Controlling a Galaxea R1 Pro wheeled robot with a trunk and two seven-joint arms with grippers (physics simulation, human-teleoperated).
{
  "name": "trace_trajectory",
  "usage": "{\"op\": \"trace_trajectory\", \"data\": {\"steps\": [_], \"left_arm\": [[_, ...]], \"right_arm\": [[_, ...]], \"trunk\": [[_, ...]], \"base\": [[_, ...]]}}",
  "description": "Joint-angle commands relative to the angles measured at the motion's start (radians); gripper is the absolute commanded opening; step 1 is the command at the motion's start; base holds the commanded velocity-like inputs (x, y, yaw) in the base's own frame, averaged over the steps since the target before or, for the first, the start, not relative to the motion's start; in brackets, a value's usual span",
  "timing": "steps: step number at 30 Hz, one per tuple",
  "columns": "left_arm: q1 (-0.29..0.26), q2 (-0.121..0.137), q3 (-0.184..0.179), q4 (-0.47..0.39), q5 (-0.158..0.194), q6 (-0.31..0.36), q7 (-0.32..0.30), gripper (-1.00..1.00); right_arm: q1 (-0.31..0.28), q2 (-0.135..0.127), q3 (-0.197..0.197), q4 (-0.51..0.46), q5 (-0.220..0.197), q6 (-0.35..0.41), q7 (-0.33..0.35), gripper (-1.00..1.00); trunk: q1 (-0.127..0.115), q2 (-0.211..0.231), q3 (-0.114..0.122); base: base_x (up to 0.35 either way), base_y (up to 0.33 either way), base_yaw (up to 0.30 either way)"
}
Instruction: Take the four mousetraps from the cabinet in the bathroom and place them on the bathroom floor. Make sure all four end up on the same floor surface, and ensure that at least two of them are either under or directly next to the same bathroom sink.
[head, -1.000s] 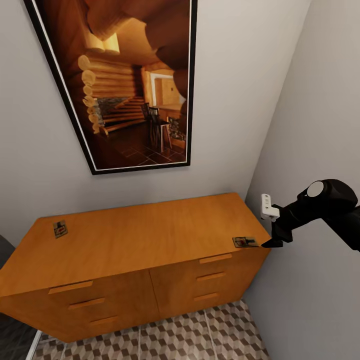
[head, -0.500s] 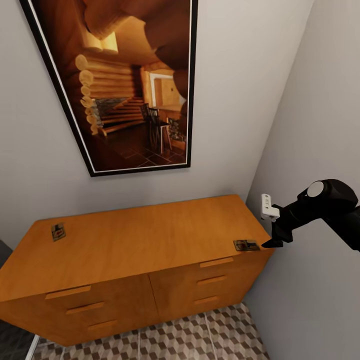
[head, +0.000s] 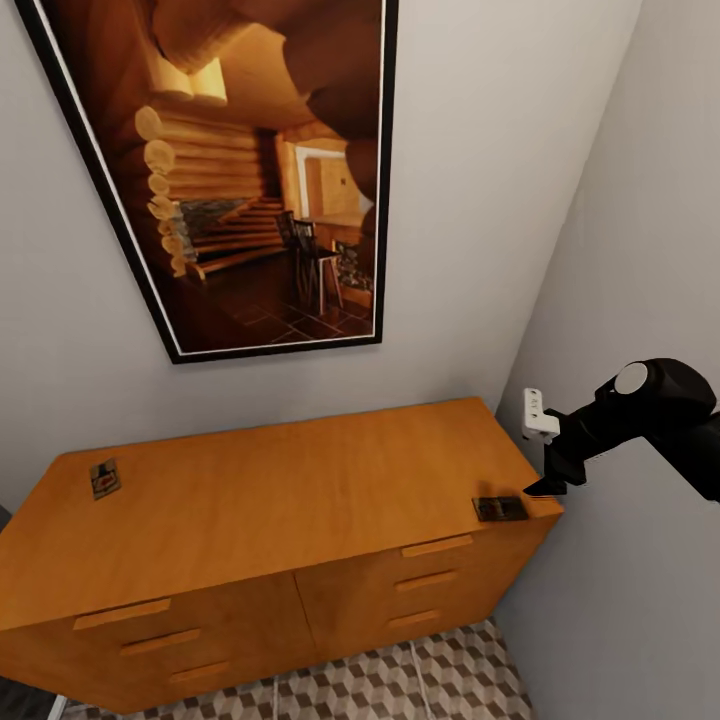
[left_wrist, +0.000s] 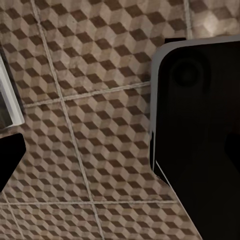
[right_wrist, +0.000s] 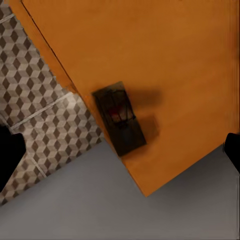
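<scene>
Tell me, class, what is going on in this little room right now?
A two-armed robot faces a low orange-brown cabinet under a framed picture. Two mousetraps lie on its top: one at the front right corner, another near the far left end. The right gripper hovers just beside the corner trap, holding nothing; its jaws look spread in the right wrist view. The left wrist camera looks down on the cube-patterned bathroom floor. No trap has reached the visible patches of floor yet.

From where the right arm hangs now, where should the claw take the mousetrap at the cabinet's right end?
Grip the mousetrap across its two long edges, coming straight down from above. It lies flat on the cabinet top near the front right corner, so only its thin board edges offer a hold; avoid the dark metal parts in the middle. The right claw is beside it.
</scene>
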Motion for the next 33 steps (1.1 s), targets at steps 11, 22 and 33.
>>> {"op": "trace_trajectory", "data": {"steps": [11, 22, 33], "left_arm": [[-0.001, 0.0, -0.009, 0.004, 0.008, -0.007, 0.0, 1.0], [-0.001, 0.0, -0.009, 0.004, 0.008, -0.007, 0.0, 1.0], [0.0, -0.001, -0.009, 0.004, 0.008, -0.007, 0.0, 1.0]], "right_arm": [[-0.002, -0.001, 0.006, 0.007, 0.008, 0.011, 0.008, 1.0], [-0.002, 0.0, 0.01, 0.02, 0.008, 0.011, 0.008, 1.0], [-0.002, 0.001, 0.021, 0.023, 0.008, 0.011, 0.008, 1.0]], "trunk": [[0.001, -0.002, -0.002], [0.001, -0.002, -0.002], [0.001, -0.002, -0.002]], "base": [[0.06, 0.0, 0.0], [0.004, 0.0, 0.0], [0.0, 0.0, 0.0]]}}
